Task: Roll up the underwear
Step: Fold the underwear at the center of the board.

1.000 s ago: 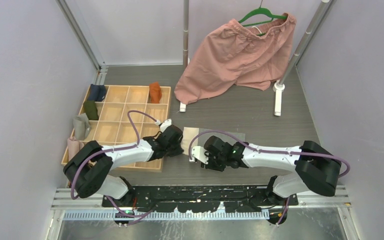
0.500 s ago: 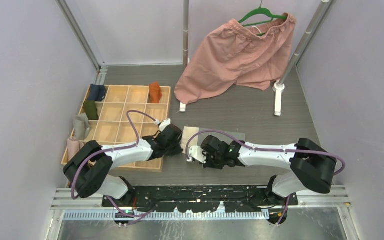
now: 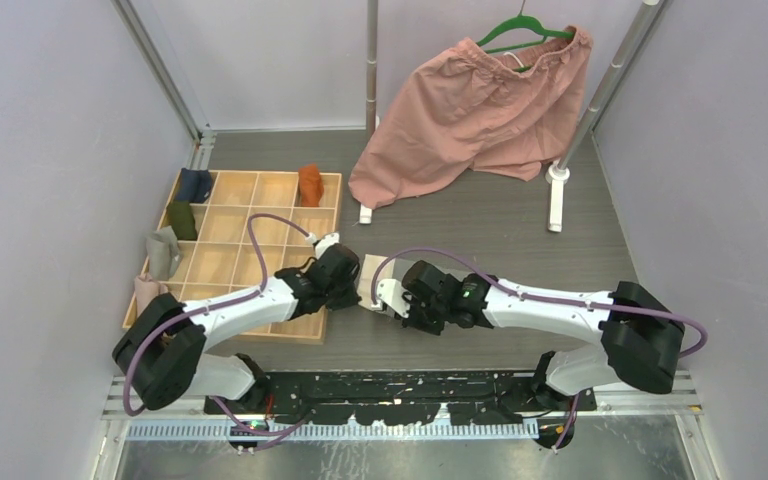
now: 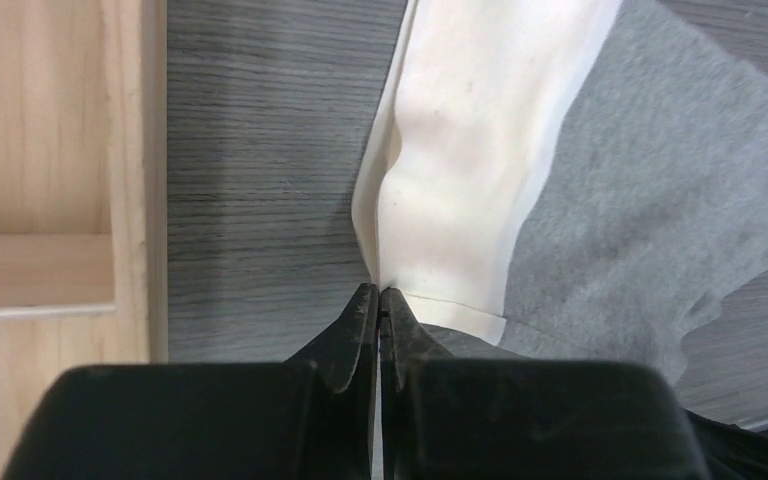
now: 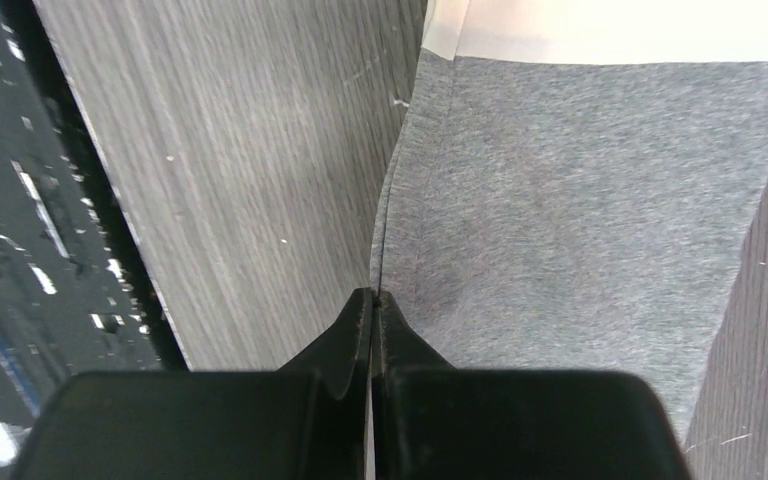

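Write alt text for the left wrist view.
The left end effector, jaws shut, pinches the corner of the cream-white waistband of the grey underwear, which lies on a dark wood-grain table. A light wooden compartment tray edges the left side.

From above, only the cream waistband and some grey cloth of the underwear (image 3: 369,271) peek out, tbh. Both close-ups chop its far edges off.

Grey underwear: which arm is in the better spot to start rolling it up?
Probably left. The left pincer is shut on the cream waistband, at the underwear end, where a roll could start. The right pincer only pinches its grey side edge.
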### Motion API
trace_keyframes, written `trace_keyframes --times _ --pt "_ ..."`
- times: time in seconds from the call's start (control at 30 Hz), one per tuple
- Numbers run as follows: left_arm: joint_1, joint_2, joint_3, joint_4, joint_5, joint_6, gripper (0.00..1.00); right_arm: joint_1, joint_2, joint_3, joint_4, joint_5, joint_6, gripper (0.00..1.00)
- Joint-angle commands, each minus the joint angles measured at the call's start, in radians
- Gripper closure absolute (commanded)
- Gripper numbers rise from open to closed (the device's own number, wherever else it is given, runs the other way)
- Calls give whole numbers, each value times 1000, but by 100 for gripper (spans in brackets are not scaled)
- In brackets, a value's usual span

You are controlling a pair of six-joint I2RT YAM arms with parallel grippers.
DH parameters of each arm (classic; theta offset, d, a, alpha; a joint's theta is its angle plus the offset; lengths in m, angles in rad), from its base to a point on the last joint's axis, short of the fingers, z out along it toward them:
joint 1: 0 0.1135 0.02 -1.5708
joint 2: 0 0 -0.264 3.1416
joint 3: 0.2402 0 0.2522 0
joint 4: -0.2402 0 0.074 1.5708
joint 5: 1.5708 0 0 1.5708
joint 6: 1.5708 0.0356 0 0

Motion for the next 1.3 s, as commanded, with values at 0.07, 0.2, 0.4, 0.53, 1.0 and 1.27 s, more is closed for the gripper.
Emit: trace_keyframes --times 0.07,0.2,0.4,0.53,1.0,1.27 --pt "7 -81 72 -105 -27 61 99 2 -44 78 -83 -113 92 99" --pt "7 -115 82 -132 -22 75 99 2 -69 77 -72 -140 123 99" --pt "15 -87 154 -161 -51 112 99 -40 -67 99 -98 -134 139 99" --pt "40 -36 194 -152 -55 134 99 -85 -54 113 -119 -121 127 99" --pt "109 84 199 -54 -28 148 99 -183 67 229 -163 -77 29 99" --pt "145 145 239 -7 16 156 99 -213 118 231 -141 -50 14 99"
